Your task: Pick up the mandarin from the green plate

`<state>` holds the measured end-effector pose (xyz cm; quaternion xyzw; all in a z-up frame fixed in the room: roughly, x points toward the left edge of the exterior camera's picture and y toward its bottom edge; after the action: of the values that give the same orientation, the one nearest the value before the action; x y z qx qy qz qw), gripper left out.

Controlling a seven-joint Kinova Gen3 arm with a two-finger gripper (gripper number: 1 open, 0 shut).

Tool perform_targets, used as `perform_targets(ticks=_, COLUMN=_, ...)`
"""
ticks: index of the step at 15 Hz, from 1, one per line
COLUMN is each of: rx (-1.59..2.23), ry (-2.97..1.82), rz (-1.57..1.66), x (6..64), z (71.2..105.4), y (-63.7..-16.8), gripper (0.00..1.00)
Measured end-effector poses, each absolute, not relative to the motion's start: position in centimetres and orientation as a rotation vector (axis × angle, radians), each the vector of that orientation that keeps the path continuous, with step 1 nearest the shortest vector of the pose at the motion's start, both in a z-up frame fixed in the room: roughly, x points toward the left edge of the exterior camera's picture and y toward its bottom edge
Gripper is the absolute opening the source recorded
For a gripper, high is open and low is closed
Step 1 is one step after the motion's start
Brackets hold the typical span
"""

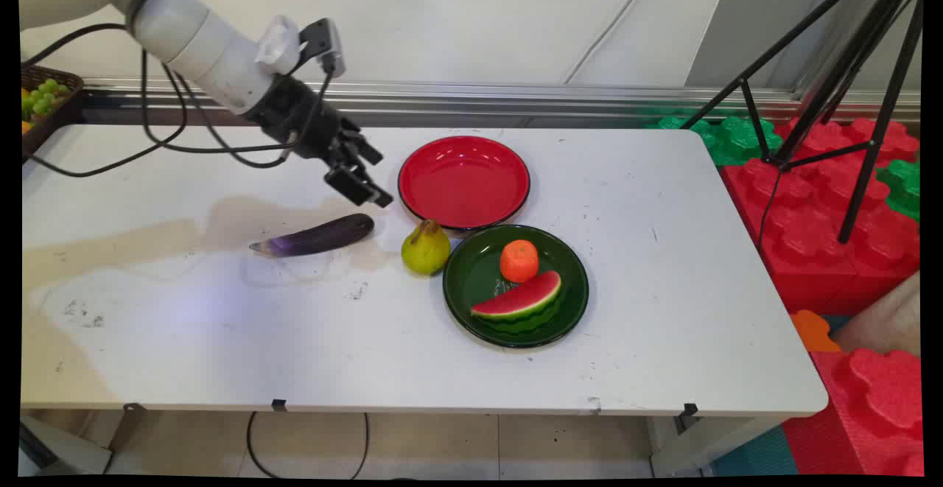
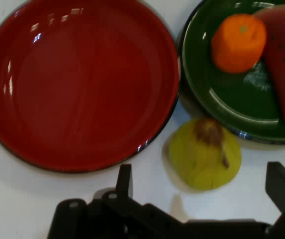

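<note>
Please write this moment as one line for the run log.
gripper: open, empty, above table | nearest: eggplant, pear | red plate: empty | green plate: orange, watermelon slice

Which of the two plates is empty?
The red plate, nearer the wall; the green plate holds an orange and a watermelon slice.

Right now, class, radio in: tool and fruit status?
Tool open, empty, above table. Nearest: eggplant and pear. Red plate bare; orange, watermelon slice on green plate.
</note>
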<state>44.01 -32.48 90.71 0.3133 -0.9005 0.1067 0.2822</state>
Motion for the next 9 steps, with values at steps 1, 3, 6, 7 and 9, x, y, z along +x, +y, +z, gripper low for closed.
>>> perform_targets(ticks=1, rx=0.823, ry=-2.407, rz=0.285, x=43.4, z=90.9, y=-32.8, gripper=1.0)
perform_targets(ticks=3, rx=0.796, ry=-2.403, rz=0.281, x=42.3, z=91.2, y=-33.2, gripper=1.0)
perform_targets(ticks=6, rx=0.742, ry=-2.403, rz=0.27, x=40.2, z=91.1, y=-34.2, gripper=1.0)
perform_targets(ticks=7, rx=0.732, ry=-2.404, rz=0.266, x=39.7, z=91.0, y=-34.4, gripper=1.0)
perform_targets(ticks=9, rx=0.707, ry=-2.41, rz=0.26, x=38.6, z=90.5, y=-34.8, gripper=1.0)
